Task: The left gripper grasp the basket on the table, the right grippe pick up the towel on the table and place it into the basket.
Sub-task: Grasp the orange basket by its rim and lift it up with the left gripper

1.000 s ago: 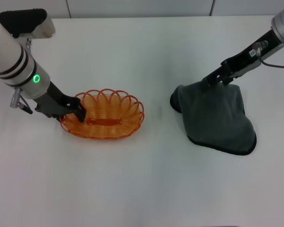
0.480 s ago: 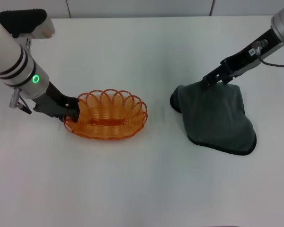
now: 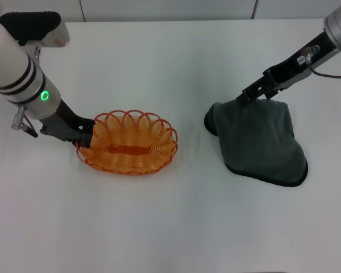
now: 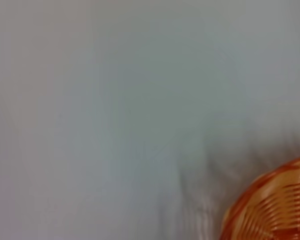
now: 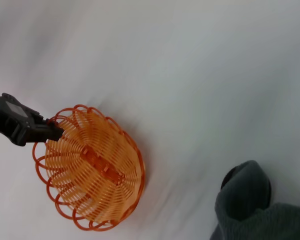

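Bench (image 3: 176, 227) bare between basket (image 3: 128, 149) and towel (image 3: 261, 142). Left tool (image 3: 86, 136) clamps basket's left rim. Right tool (image 3: 242, 98) hovers open over towel's far edge.

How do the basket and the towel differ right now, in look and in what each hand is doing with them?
The basket is orange woven wicker, rigid; the towel is dark grey, limp.
The left hand grips the basket's rim; the right hand hovers open over the towel's far edge.
Both rest on the table, apart.

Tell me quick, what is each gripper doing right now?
Left gripper: shut on the rim of the basket.
Right gripper: at the top edge of the towel; open, not gripping it.
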{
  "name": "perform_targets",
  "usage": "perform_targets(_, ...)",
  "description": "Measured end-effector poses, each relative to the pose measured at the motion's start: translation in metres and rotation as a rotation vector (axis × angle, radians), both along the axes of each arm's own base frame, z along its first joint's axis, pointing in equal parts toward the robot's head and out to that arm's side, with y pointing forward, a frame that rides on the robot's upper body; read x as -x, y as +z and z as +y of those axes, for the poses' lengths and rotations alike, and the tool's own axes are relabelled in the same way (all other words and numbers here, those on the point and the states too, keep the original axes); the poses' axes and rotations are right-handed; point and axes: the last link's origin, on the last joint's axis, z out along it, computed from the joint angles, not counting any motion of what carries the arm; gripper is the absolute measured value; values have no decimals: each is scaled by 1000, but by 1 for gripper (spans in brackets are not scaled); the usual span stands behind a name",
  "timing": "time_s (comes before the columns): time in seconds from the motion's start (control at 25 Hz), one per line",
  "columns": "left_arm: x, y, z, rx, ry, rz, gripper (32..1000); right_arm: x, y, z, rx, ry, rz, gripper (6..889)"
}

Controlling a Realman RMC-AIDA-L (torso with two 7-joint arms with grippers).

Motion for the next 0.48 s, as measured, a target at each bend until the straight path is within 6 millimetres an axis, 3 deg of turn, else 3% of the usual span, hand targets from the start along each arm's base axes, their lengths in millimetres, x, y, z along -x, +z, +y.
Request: perform_targets(0.48,-3,5,-1,17,9,-12,127,-2,0,-1,-1,-5,2,864)
